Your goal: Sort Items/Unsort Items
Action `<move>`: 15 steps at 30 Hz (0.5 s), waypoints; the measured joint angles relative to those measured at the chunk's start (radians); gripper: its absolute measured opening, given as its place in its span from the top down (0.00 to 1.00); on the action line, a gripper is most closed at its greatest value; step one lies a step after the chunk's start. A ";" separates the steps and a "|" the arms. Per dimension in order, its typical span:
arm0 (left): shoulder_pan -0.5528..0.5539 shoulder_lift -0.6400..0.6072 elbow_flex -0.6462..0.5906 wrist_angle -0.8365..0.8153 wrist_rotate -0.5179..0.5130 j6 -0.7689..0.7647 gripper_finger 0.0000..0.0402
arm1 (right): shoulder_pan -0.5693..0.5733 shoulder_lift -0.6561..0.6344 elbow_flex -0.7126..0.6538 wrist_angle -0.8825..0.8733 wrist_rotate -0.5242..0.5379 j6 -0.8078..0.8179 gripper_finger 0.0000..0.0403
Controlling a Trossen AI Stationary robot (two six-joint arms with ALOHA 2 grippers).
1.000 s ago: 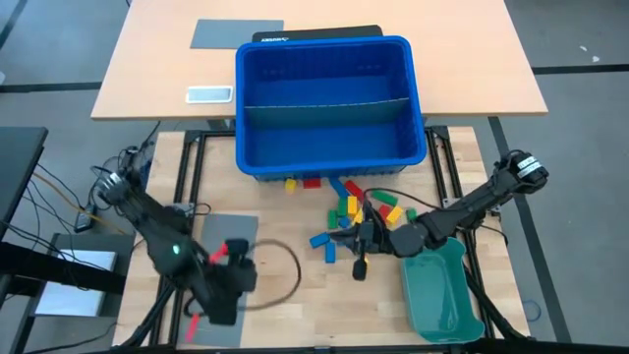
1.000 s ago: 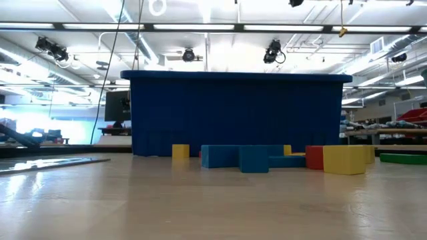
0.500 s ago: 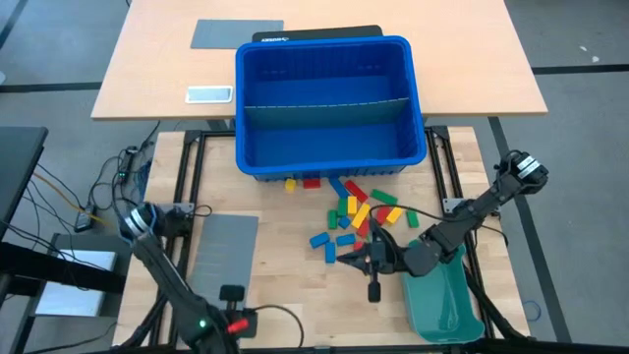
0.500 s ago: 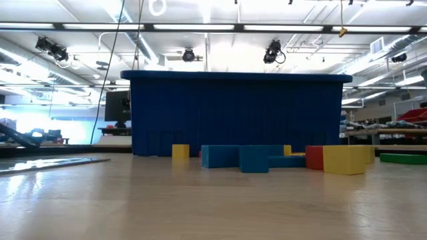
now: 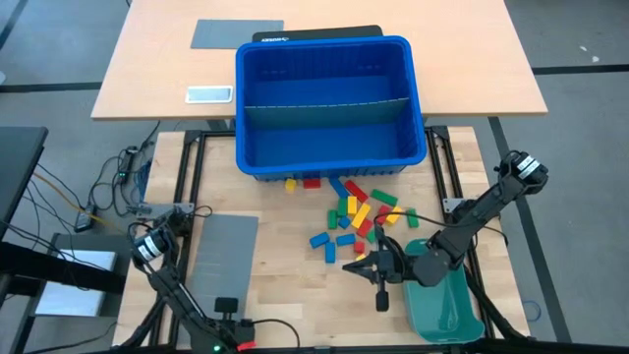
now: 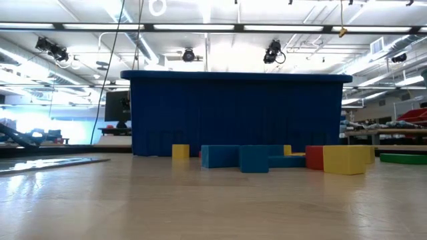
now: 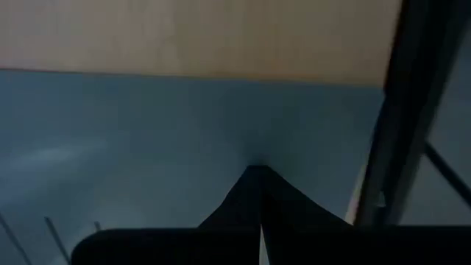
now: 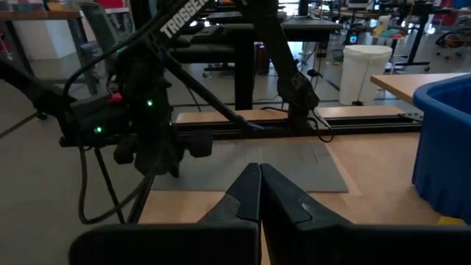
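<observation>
Roughly sixteen items (image 5: pixel 356 213), though I can't count them cleanly, lie scattered just before the blue bin (image 5: pixel 329 103), while my left gripper (image 5: pixel 228 324) and right gripper (image 5: pixel 356 265) stay closed, holding nothing.

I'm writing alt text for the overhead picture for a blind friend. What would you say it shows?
Seen from above, a big blue bin sits on a wooden table, with red, yellow, green and blue toy blocks scattered in front. The right gripper, shut, hovers beside them near a teal-green tray; a grey sheet lies left.
</observation>
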 joint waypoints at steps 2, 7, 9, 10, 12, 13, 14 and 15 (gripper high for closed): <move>0.000 0.004 0.001 0.038 0.018 0.005 0.99 | 0.001 0.000 0.000 0.000 0.000 0.001 1.00; -0.003 0.010 0.030 0.197 0.015 0.014 0.99 | 0.000 0.000 0.000 -0.002 0.000 0.006 1.00; -0.002 0.012 0.040 0.236 0.001 0.014 0.99 | 0.000 0.000 0.000 -0.002 0.000 0.001 1.00; -0.002 0.013 0.045 0.259 -0.001 0.013 0.99 | 0.000 0.000 0.000 -0.001 0.000 -0.002 1.00; -0.001 0.013 0.052 0.266 -0.002 0.005 0.99 | 0.000 0.000 0.000 -0.002 0.000 -0.004 1.00; -0.001 0.013 0.053 0.267 -0.002 0.001 0.98 | 0.000 0.000 0.000 -0.002 0.000 -0.011 1.00; -0.001 0.013 0.053 0.272 0.000 0.001 0.98 | 0.000 0.000 0.000 -0.001 0.000 -0.011 1.00; -0.001 0.013 0.053 0.273 0.001 0.001 0.97 | 0.000 0.000 0.000 -0.001 0.000 -0.011 1.00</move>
